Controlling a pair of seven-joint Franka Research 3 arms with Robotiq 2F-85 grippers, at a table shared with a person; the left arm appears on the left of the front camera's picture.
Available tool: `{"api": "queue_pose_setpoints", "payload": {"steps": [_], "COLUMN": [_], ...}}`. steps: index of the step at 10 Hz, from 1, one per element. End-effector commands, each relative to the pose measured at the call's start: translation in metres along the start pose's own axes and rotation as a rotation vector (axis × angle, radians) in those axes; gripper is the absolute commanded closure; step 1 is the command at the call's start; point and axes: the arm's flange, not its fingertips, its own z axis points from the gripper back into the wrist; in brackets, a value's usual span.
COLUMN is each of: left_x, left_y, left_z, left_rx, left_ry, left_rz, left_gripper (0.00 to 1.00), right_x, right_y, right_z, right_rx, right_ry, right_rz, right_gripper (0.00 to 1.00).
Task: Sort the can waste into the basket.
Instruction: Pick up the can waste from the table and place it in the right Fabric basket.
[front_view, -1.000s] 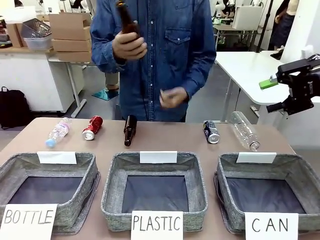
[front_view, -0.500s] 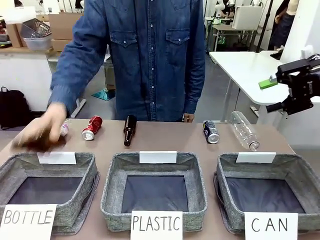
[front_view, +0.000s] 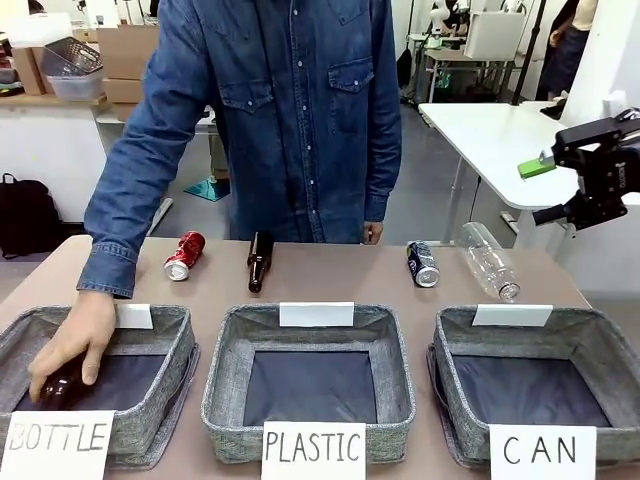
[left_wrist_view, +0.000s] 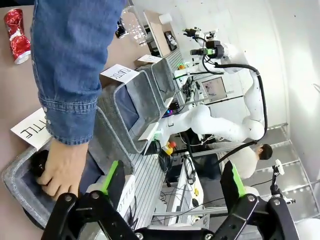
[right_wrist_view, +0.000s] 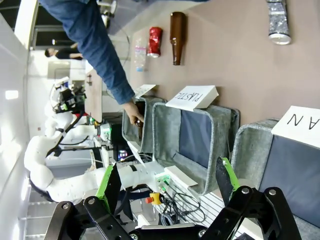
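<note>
My left claw (left_wrist_view: 172, 180) stands fully open, with nothing between its green pads. My right claw (right_wrist_view: 167, 181) is likewise wide open and bare, raised off the right end of the table (front_view: 340, 285), well apart from everything on it.

The red can (front_view: 184, 256) lies on its side along the table's far strip, left of a brown bottle (front_view: 259, 260) that also lies flat. The dark can (front_view: 422, 264) lies right of centre, near a clear plastic bottle (front_view: 490, 262); its markings are too small to read. The dark can lies beyond the far rim of the CAN basket (front_view: 452, 385), apart from it. That basket's right end is cut off by the frame edge, and the white card (front_view: 542, 450) covers part of its near wall.

The person's hand (front_view: 75, 345) reaches into the BOTTLE basket (front_view: 185, 345) and covers most of a dark bottle (front_view: 55, 390); I cannot tell whether that bottle touches the lining. The denim sleeve (front_view: 135, 190) hides the table's far left part in the front view. The right wrist view shows a second clear bottle (right_wrist_view: 140, 52) there, beside the red can. The PLASTIC basket (front_view: 222, 400) sits between the other two.
</note>
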Motion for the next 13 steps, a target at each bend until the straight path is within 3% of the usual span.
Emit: {"api": "queue_pose_setpoints", "payload": {"steps": [1,4,6,10,12,13], "left_x": [0.0,0.011,0.035,0.122,0.166,0.181], "left_y": [0.001,0.002,-0.004,0.008,0.035,0.055], "left_z": [0.006,-0.003,-0.031,-0.151,-0.208,-0.23], "left_rx": [-0.007,0.006,0.118,0.546,0.709,0.839], "left_ry": [0.034,0.062,0.106,0.251,0.261,0.197], "left_rz": [-0.014,-0.012,0.01,0.146,0.197,0.234], "left_gripper": [0.0,0.0,0.0,0.0,0.0,0.0], "right_x": [0.003,0.003,0.003,0.003,0.003,0.003], "right_y": [0.001,0.001,0.001,0.001,0.001,0.001], "right_z": [-0.002,-0.002,-0.002,-0.002,-0.002,-0.002], "right_rx": [0.025,0.025,0.025,0.025,0.025,0.025], "right_ry": [-0.007,-0.007,-0.007,-0.007,-0.007,-0.007], "right_rz": [0.026,0.026,0.026,0.026,0.026,0.026], "right_gripper": [0.0,0.0,0.0,0.0,0.0,0.0]}}
